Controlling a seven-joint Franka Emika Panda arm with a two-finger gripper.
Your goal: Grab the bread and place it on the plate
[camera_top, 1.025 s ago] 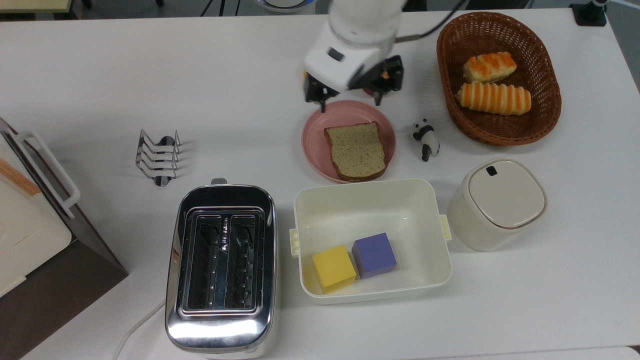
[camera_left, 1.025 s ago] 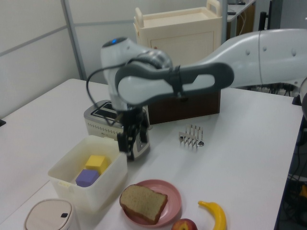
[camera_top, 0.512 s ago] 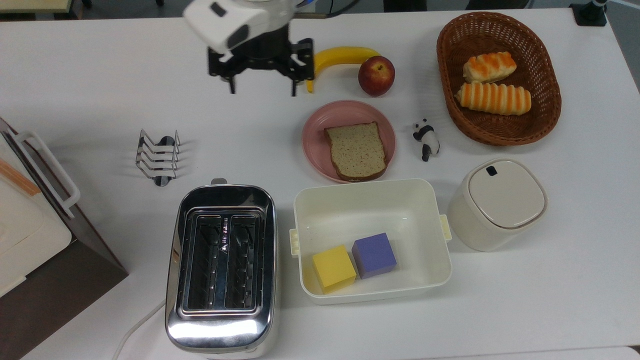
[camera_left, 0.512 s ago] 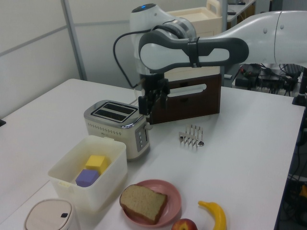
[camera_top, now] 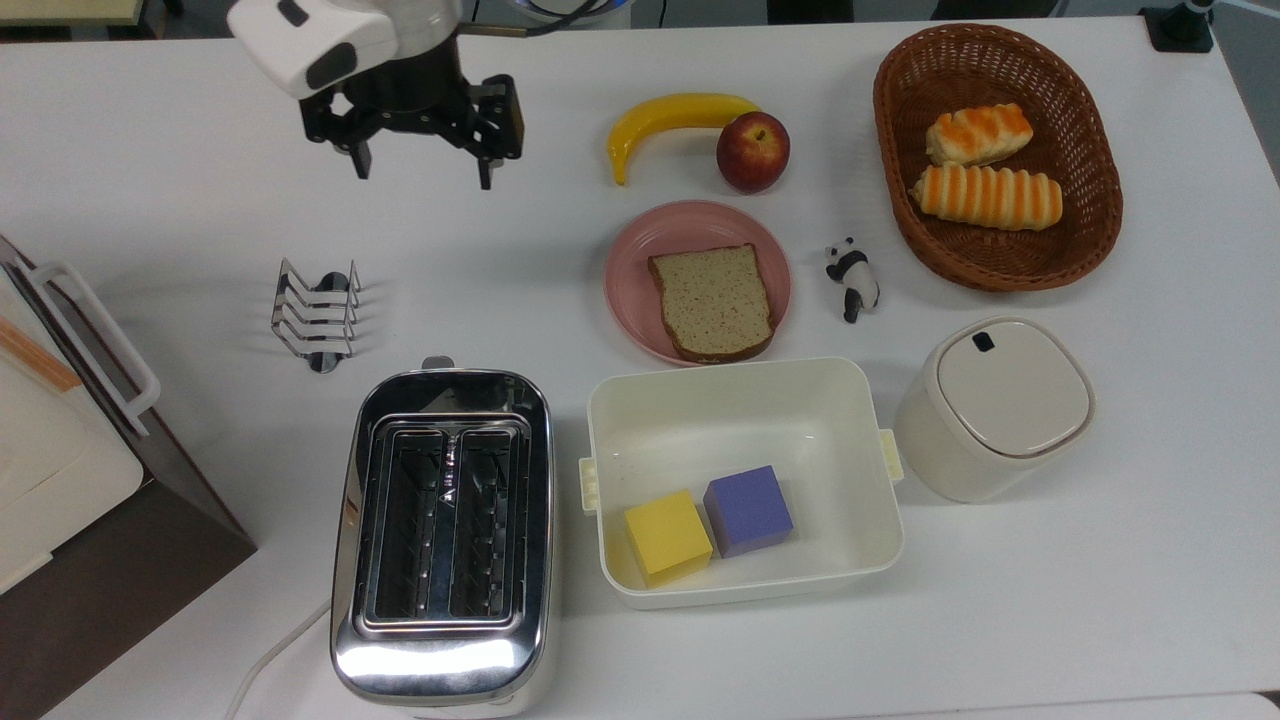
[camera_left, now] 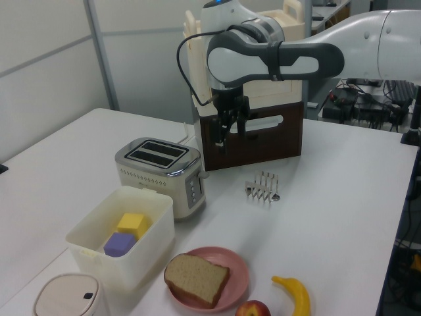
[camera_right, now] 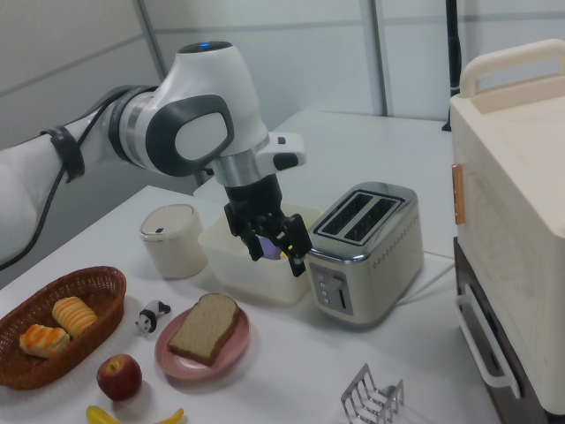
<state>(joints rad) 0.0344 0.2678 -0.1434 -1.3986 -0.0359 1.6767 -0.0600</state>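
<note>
Lying on the plate (camera_top: 633, 258), the bread (camera_top: 711, 300), well apart from the empty parted jaws.

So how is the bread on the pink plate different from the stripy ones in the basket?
The bread is a flat, squarish slice, while the stripy rolls are long and puffy. The bread is speckled tan with a dark brown crust; the rolls are pale with orange stripes. The bread lies alone on the plate; the two rolls sit together in the wicker basket. Both look like baked goods.

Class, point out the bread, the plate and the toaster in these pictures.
bread (camera_top: 713, 301), top view, middle of the crumb.
plate (camera_top: 633, 262), top view, bare pink part beside the slice.
toaster (camera_top: 445, 660), top view, shiny metal end.
</note>
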